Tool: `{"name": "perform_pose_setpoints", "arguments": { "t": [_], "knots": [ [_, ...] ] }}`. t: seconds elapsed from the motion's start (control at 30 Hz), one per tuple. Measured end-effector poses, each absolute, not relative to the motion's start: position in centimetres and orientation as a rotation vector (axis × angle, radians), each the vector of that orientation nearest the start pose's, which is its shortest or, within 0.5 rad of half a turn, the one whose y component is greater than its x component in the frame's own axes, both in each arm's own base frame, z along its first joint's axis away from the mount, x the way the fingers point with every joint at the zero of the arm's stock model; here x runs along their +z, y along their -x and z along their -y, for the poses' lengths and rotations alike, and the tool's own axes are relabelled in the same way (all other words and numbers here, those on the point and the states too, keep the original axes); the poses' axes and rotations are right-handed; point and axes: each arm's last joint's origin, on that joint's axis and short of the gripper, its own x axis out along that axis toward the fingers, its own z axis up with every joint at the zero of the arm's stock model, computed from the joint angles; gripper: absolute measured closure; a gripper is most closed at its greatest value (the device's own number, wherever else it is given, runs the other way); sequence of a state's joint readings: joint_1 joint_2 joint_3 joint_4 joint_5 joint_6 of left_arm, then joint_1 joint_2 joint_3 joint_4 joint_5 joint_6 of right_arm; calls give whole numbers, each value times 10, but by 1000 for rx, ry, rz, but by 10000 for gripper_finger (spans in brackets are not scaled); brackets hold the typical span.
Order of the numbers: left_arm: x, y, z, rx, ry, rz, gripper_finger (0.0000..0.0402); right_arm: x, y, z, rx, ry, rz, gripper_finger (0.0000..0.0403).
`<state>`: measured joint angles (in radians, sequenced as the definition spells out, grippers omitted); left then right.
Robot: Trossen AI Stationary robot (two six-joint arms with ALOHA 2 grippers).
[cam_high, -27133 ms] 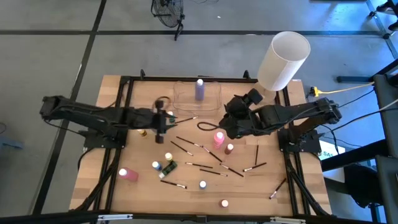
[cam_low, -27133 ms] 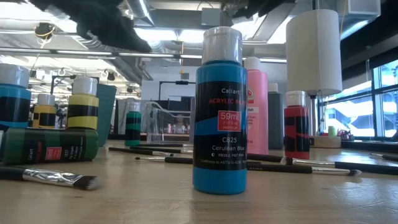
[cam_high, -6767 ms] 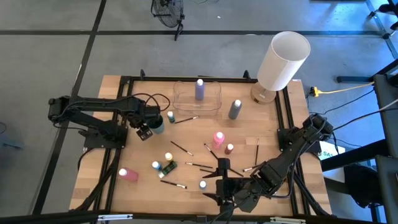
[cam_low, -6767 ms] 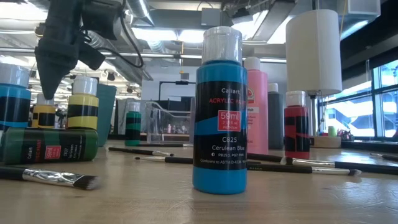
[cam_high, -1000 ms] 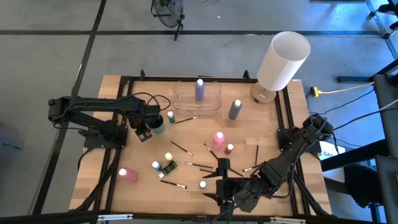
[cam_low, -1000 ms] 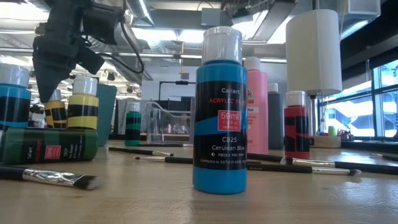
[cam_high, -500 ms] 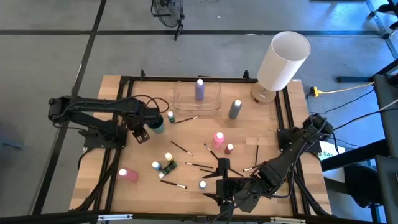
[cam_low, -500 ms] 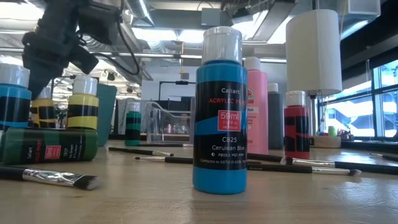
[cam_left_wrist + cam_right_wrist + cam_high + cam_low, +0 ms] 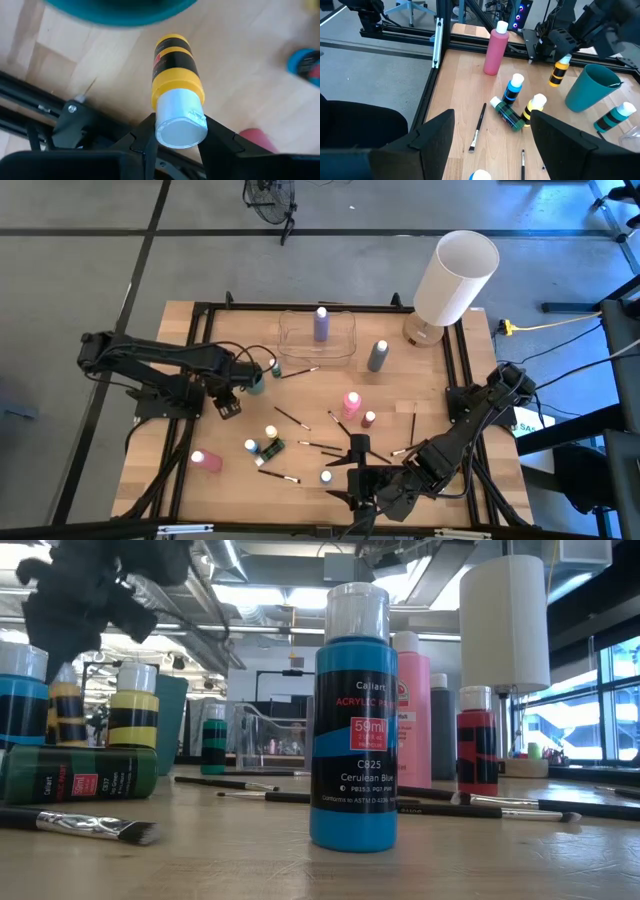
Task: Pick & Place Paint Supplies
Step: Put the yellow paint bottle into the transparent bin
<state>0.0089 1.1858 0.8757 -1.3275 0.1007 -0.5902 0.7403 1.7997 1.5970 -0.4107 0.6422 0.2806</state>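
Left gripper (image 9: pixel 228 408): left-centre of the high view, just below the teal cup (image 9: pixel 254 381). Its fingers (image 9: pixel 145 137) are closed around the white cap of a small yellow bottle (image 9: pixel 175 87) with a black band. In the low view that bottle (image 9: pixel 67 710) hangs clear of the table at the far left, tilted.

Right gripper (image 9: pixel 352 480): low in the high view, near the bottom centre, over the table's (image 9: pixel 300 395) front edge. Its fingers (image 9: pixel 435 132) stand well apart with nothing between them.

Clear bin (image 9: pixel 318 338): upper centre of the high view, with a purple bottle (image 9: pixel 321 323) standing inside.

Grey bottle (image 9: pixel 377 356): upright just right of the bin.

Pink bottles: one (image 9: pixel 351 404) at the middle of the high view with a smaller bottle beside it; another (image 9: pixel 205 460) standing at lower left.

Small bottles: a yellow one (image 9: pixel 270 434), a blue one (image 9: pixel 251 447) and a green one (image 9: pixel 272 449) on its side cluster at lower left-centre. A green-banded one (image 9: pixel 275 367) stands right of the teal cup. A blue one (image 9: pixel 353 715) fills the middle of the low view.

Paintbrushes (image 9: pixel 300 420): thin dark brushes lie scattered across the centre and lower right of the table.

Lamp (image 9: pixel 455 278): tall white cylinder at the upper right corner.
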Motion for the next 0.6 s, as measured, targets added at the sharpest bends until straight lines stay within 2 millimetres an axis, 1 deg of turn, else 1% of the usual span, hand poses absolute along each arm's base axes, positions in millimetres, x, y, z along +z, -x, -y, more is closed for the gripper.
{"name": "perform_pose_setpoints", "arguments": {
  "t": [0.23,0.43,0.6],
  "knots": [
    [261,-176,12,357,518,-1517,291,318,-312,-261,28,116,-479,139],
    [279,-184,27,274,469,-1441,291,318,-312,-261,28,116,-479,139],
    [289,-186,28,301,416,-1402,291,318,-312,-261,28,113,-477,139]
  ]
}}
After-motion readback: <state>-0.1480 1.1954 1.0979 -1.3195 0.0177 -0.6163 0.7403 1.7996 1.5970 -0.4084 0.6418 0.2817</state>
